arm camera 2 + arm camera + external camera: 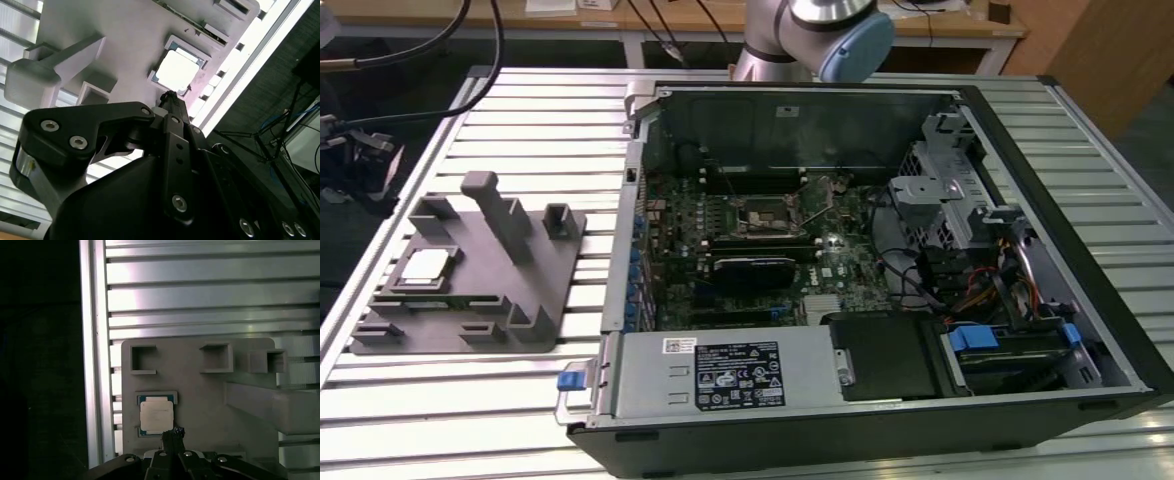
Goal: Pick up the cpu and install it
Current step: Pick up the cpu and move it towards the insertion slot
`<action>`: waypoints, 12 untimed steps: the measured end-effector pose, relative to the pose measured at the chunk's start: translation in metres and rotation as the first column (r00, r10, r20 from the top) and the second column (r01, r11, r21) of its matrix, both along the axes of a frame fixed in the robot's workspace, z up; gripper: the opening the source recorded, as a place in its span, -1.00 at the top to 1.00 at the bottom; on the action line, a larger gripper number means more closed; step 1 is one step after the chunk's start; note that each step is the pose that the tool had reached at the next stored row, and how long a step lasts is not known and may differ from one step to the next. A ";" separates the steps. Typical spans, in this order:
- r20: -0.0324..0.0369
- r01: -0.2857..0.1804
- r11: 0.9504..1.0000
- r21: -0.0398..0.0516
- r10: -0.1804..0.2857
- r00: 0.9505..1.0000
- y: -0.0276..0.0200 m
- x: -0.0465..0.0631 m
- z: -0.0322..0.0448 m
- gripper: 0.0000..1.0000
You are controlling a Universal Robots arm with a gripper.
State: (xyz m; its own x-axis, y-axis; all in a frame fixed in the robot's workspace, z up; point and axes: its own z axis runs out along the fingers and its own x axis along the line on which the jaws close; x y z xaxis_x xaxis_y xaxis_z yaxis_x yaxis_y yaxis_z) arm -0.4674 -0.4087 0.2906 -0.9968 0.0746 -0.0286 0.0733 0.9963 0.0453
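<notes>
Aiming the gripper [175, 432], fingertips pinched together and gripping nothing, toward the cpu [156, 415] in the first wrist view.
Lying flat in a square recess of the grey holder block [507, 290], near the open computer case [854, 430], at the exterior view's left; showing white labels [736, 372] on the case, print too small for reading.

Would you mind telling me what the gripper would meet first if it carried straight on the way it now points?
Most likely the cpu or the grey holder right beside it: in both wrist views the gripper tip points at the cpu's edge. Depth is unclear.
</notes>
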 end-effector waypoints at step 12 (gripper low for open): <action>0.000 0.000 1.000 0.000 0.000 1.000 0.0000 -0.008 -0.0214 0.79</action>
State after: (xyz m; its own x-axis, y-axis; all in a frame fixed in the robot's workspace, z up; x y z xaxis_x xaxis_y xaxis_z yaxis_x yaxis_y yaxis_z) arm -0.4750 -0.4086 0.2692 -0.9968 0.0747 -0.0285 0.0734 0.9963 0.0453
